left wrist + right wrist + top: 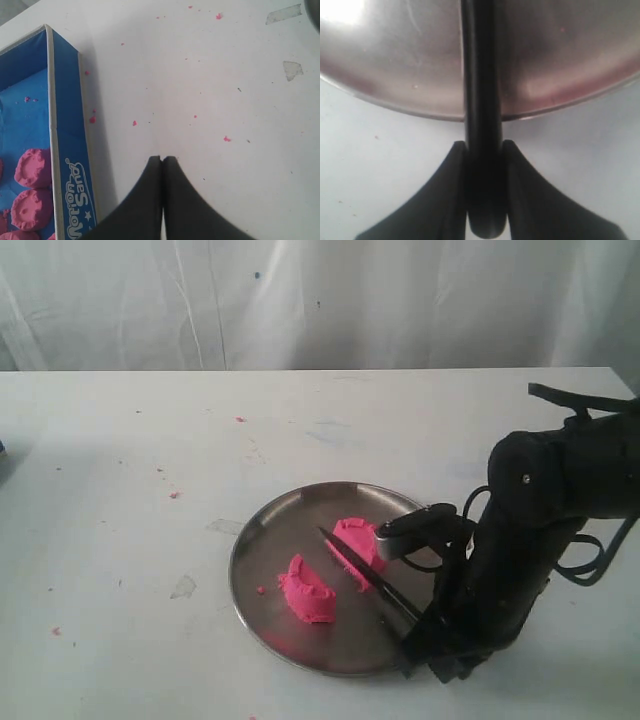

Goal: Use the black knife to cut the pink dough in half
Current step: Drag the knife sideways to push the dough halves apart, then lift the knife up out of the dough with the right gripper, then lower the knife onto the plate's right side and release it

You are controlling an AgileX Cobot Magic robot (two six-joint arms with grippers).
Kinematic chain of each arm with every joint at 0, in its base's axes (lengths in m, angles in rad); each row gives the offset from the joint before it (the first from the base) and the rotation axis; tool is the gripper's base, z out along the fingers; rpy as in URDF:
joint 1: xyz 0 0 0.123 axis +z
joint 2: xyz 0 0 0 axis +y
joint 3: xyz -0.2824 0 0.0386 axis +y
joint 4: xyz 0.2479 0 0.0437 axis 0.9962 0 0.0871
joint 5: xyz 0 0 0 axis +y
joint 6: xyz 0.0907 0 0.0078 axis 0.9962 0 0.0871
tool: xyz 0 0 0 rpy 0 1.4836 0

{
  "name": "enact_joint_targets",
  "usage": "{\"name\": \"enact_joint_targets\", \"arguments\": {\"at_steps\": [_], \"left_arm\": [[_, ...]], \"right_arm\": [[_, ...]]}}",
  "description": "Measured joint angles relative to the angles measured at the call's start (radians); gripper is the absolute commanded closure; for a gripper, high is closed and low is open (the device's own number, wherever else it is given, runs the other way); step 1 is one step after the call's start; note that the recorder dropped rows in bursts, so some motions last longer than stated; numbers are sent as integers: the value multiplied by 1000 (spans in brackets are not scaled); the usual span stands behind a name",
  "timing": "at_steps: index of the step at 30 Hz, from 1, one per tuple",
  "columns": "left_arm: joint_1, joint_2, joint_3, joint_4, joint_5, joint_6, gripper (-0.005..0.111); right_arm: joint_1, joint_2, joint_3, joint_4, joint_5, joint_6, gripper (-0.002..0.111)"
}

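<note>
Bright pink dough (305, 592), soft and cut into two half-round pieces, lies on a round stainless-steel plate (262, 540). The plate sits on the white table (120, 440), toward the near edge and a little right of the middle. One piece rests on the left, nearer part of the plate. The other lies farther back and to the right, apart from the first.

Across the farther piece runs the long, slim, all-black knife (352, 562). Its pointed tip aims far-left over the middle of the plate and its handle reaches back across the plate's near right rim. The blade passes over the farther piece; whether it touches that piece cannot be told.

At the near right a bulky black arm (540, 510) bends down to the handle. The right gripper (484, 145) has its jaws clamped on the knife's handle, one black finger pressed to each side, just outside the plate's rim.

The left gripper (162, 160) hangs over bare table with its two black fingers together and nothing between them. Near it stands an open rectangular blue box (70, 125) with pale edges, holding round pink lumps (31, 167). Tiny pink crumbs (226, 138) dot the table.
</note>
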Motion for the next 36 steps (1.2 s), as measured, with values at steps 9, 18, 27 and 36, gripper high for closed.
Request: {"name": "enact_joint_targets", "arguments": {"at_steps": [9,18,27,36], "left_arm": [[0,0,0,-2,0,0,107],[0,0,0,-74,-5,0,107],[0,0,0,-323,-84,274,107],[0,-2,103,-344,-167,332,107]], "right_arm": [[0,-128,0,2,-13,0,108],[0,-325,-2,-76,-153,20,108],[-52,-203,-28,-188,-226,154,108],[-93,16,-92,-165,-139,158,108]]}}
